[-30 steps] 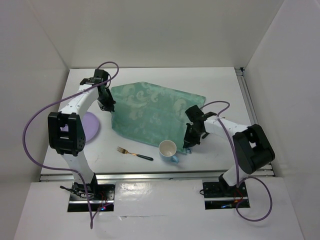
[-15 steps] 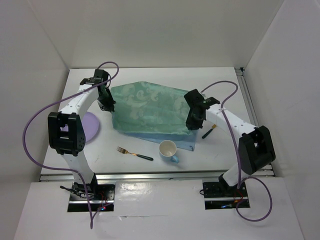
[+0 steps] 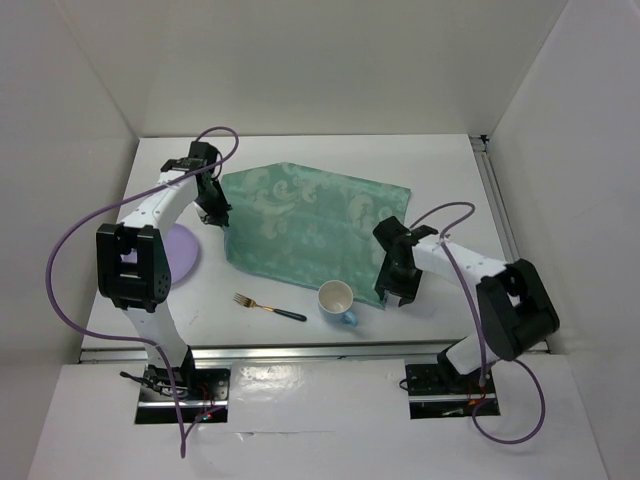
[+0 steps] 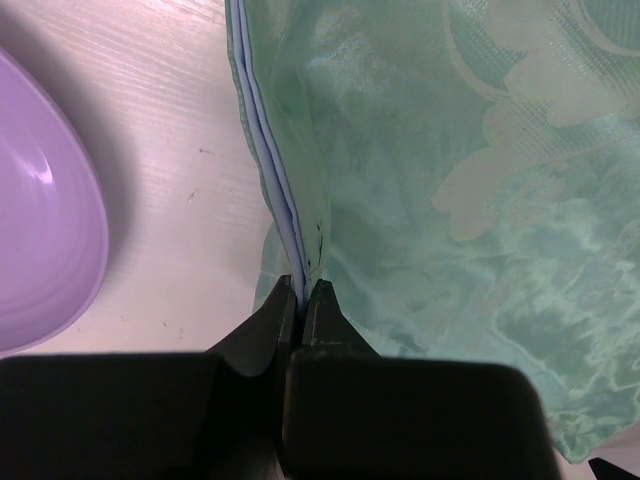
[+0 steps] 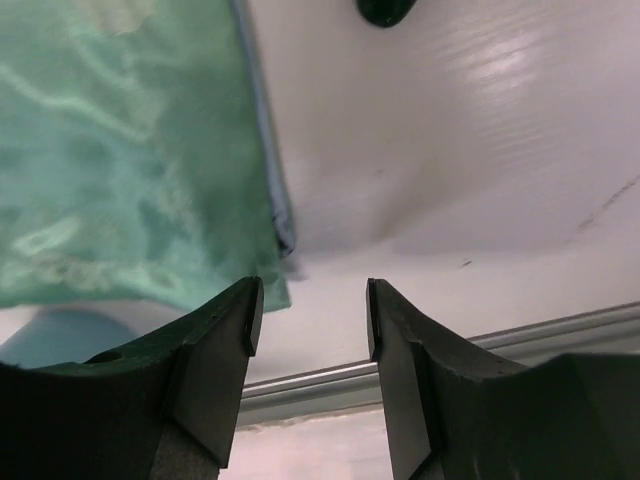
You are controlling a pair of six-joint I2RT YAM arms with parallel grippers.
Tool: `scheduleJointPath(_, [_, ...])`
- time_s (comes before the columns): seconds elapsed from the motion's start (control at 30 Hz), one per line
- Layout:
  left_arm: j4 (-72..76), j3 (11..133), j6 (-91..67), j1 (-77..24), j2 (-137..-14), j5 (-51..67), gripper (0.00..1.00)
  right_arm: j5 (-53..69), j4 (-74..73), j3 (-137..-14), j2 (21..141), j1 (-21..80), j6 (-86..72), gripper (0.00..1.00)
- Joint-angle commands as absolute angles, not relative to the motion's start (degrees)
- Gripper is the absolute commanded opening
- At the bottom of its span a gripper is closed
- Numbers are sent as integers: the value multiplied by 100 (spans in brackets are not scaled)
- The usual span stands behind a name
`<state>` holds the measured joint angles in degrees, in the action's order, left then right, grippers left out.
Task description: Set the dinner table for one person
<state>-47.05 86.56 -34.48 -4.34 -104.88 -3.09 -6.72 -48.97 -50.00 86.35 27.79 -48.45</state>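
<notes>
The white worktop [image 3: 300, 150] spreads under both arms. A teal patterned cloth [image 3: 310, 225] lies across its middle; the left fingers [image 4: 272, 322] are clenched on its folded left edge, the right fingers [image 5: 215, 340] stand released above its near right corner. A purple plate [image 3: 186, 255] sits left of the cloth, a cup [image 3: 336, 300] just beside its near edge, a fork [image 3: 268, 307] left of the cup. A dark tip [image 5: 385, 10] beyond the right fingers may be a handle

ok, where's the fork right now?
Top view: the fork lies on the dinner table near its front edge, just left of the mug, on the near side of the green cloth.
</notes>
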Motion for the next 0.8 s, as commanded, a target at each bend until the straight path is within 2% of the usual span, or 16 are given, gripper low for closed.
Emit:
scheduleJointPath(0.0, [-4641, 8631, -3349, -448, -10230, -281, 0, -256, -4237, -4694, 8069, 2830, -5045, 57])
scheduleJointPath(0.13, [-4641, 8631, -3296, -448, -10230, -281, 0, 87, -3667, -4378, 7910, 2769, -4993, 62])
scheduleJointPath(0.27, [-4641, 8631, -3296, -448, -10230, -281, 0, 299, -3138, -4096, 7989, 2637, -4992, 62])
scheduleJointPath(0.53, [-4641, 8631, -3296, -448, -10230, -334, 0, -412, -2595, -3728, 8253, 2585, -4992, 62])
scheduleJointPath(0.6, [-4693, 8631, -3296, -448, -10230, -334, 0, -518, -2418, -3657, 8253, 2505, -4992, 58])
scheduleJointPath(0.63, [-4693, 8631, -3296, -448, -10230, -334, 0, -588, -2226, -3656, 8253, 2435, -4914, 51])
scheduleJointPath(0.73, [-4746, 8745, -3296, -448, -10230, -334, 0, -659, -2171, -3813, 8401, 2303, -4765, 21])
scheduleJointPath(0.77, [-4746, 8745, -3296, -448, -10283, -395, 0, -729, -2171, -3928, 8472, 2303, -4694, 2])
